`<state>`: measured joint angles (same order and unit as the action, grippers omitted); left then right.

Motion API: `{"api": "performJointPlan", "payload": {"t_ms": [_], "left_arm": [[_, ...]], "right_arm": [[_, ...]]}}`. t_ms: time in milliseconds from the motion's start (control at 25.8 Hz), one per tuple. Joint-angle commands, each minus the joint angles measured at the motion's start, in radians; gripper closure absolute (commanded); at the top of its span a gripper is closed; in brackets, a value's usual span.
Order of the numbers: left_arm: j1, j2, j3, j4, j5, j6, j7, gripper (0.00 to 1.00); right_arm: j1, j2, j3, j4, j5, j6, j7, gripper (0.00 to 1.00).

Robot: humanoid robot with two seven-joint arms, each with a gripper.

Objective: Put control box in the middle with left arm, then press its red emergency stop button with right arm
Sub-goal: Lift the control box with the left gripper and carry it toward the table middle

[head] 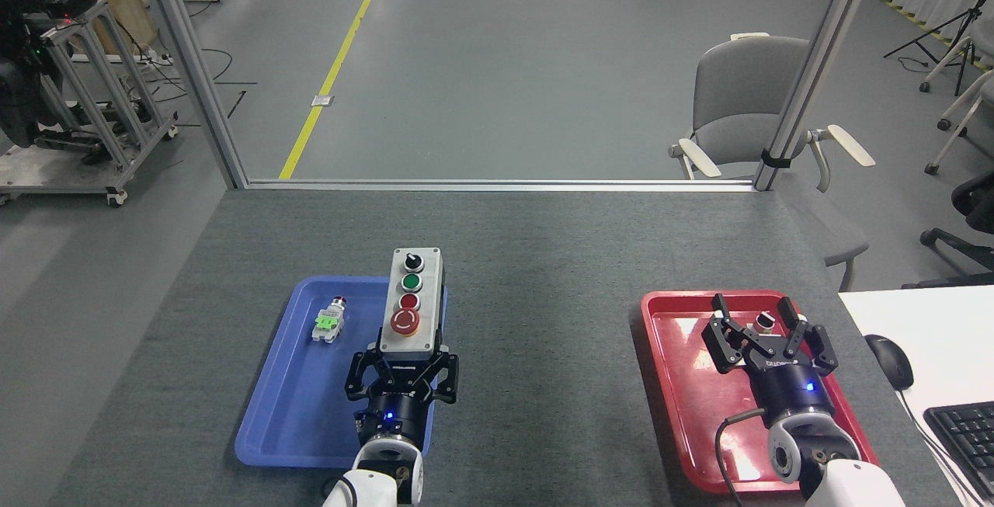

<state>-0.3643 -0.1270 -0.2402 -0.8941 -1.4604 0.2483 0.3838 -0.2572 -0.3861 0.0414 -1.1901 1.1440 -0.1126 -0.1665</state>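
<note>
1. Over the blue tray's (268, 421) right edge: control box (411, 303) held lifted, its far end past the tray's far rim.
2. Left tool (401, 371) pinching the box's near end.
3. Button row far to near: black knob, green, small red, then red emergency stop button (405, 322).
4. Loose silver-and-green switch part (329, 321) lies in the blue tray, left of the box.
5. Right tool (765, 336) spread over the red tray (683, 383), well apart.
6. Worktop (543, 321) middle bare.

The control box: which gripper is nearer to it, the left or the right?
Left. The left gripper has its jaws clamped on the near end of the control box. The right gripper is far off to the box's right, open over the red tray.
</note>
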Motion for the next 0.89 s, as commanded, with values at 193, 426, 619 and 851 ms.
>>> {"api": "performJointPlan", "payload": {"t_ms": [193, 426, 619, 851], "left_arm": [[-0.016, -0.014, -0.176, -0.051, 0.104, 0.101, -0.039, 0.95], [-0.042, -0.014, -0.403, -0.074, 0.356, 0.324, -0.040, 0.99], [-0.045, -0.014, -0.539, -0.077, 0.373, 0.419, -0.082, 1.00], [-0.045, -0.014, -0.627, -0.051, 0.387, 0.424, -0.088, 1.00]], "right_arm": [[-0.019, -0.008, 0.000, 0.000, -0.001, 0.008, 0.004, 0.01], [-0.030, -0.016, 0.000, 0.000, -0.003, 0.008, 0.004, 0.01], [-0.031, -0.023, 0.000, 0.000, -0.003, 0.005, 0.004, 0.01], [-0.031, -0.031, 0.000, 0.000, -0.003, 0.011, 0.004, 0.01]]}}
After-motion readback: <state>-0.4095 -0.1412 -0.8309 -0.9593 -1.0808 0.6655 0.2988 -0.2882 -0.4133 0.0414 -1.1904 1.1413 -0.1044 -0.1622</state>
